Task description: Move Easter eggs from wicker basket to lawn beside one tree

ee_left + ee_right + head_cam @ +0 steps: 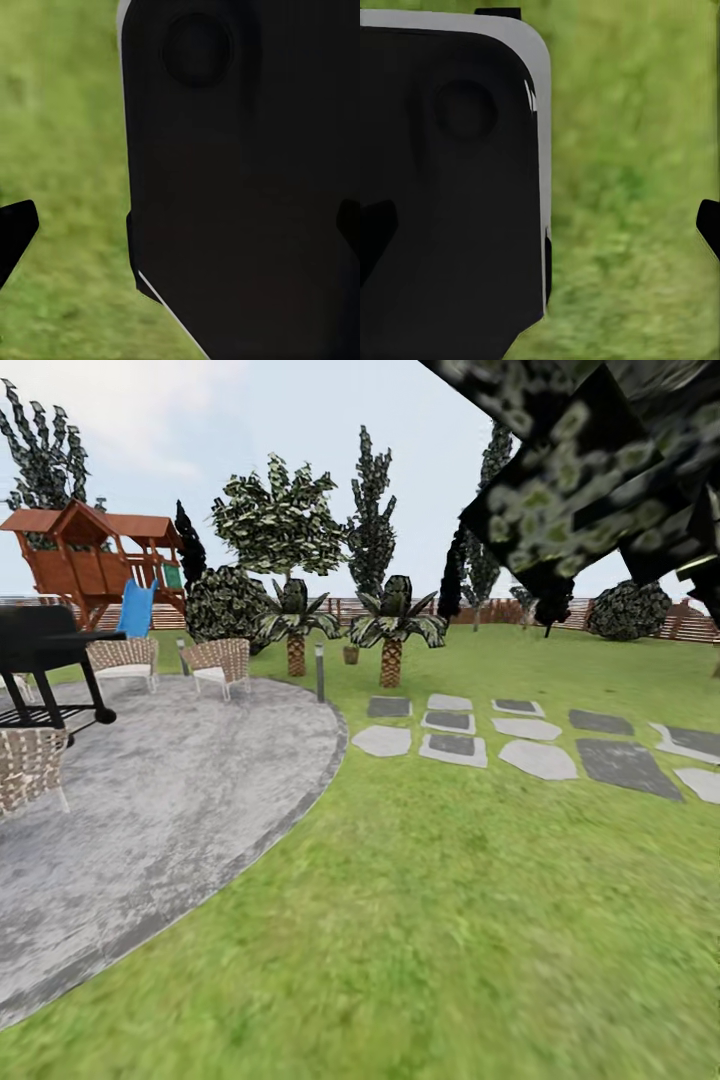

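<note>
**Three eggs to find, and no basket in sight yet**

Three eggs are wanted beside one tree, and as far as these views go, none of that work looks begun: I judge the robot to be in transit across the garden. From the head view, the lawn (450, 920) spreads wide and green in the near ground, a grey paved patio (150, 830) curves away on the left, and stepping stones (540, 745) run off to the right in the middle distance. Far back stand two short palms (392, 628), a leafy tree (283, 520) and the slatted fence (640, 622). Dark foliage (590, 470) hangs close overhead at upper right.

Down at the wrists, each camera looks past a dark body panel (240, 187) to blurred grass. Black fingertips (15, 232) peek in at the frame edges, well apart on the left gripper and likewise on the right (709, 225), so both look spread open, holding nothing. No egg lies between or near either pair; finding the basket comes first.
</note>
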`<state>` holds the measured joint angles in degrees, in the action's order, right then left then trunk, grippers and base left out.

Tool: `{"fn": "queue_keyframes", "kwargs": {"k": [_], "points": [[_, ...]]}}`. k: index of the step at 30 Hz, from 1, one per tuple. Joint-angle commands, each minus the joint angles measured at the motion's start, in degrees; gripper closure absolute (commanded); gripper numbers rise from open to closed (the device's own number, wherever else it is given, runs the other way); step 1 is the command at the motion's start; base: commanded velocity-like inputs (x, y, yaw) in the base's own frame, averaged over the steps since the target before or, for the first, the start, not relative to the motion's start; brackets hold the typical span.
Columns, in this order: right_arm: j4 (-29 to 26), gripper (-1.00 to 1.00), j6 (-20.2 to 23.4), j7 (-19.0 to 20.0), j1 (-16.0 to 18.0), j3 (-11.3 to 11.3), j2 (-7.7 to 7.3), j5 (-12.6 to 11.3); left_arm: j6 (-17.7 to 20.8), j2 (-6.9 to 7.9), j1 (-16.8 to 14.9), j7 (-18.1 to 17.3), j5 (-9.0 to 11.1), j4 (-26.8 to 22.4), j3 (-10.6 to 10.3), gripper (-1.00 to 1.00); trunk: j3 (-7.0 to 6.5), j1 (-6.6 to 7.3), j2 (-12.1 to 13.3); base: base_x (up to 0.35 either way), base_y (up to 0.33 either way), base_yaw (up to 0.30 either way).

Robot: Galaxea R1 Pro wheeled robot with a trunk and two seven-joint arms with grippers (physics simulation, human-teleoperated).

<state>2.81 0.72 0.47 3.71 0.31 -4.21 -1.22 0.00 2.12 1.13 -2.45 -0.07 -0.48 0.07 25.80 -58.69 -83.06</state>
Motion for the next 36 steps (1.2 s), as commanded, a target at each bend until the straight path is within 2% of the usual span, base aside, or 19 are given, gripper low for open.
{"fn": "queue_keyframes", "kwargs": {"k": [1, 9, 36], "points": [[0.09, -1.0, 0.05, 0.15, 0.07, 0.04, 0.0, -0.12, 0.0, 0.01, 0.01, -0.19, -0.01, -0.05, 0.02, -1.0, 0.04, -0.03, -0.02, 0.338, 0.0, -0.227], [0.09, -1.0, 0.0, 0.34, 0.07, 0.05, 0.0, -0.1, 0.0, -0.01, 0.01, -0.19, -0.02, -0.05, 0.02, -1.0, 0.04, -0.03, -0.02, 0.338, 0.0, -0.242], [0.09, -1.0, 0.07, -0.03, 0.07, 0.04, 0.01, -0.19, 0.0, 0.02, 0.01, -0.22, -0.02, -0.05, 0.02, -1.0, 0.04, -0.03, -0.02, 0.338, 0.0, -0.003]]}}
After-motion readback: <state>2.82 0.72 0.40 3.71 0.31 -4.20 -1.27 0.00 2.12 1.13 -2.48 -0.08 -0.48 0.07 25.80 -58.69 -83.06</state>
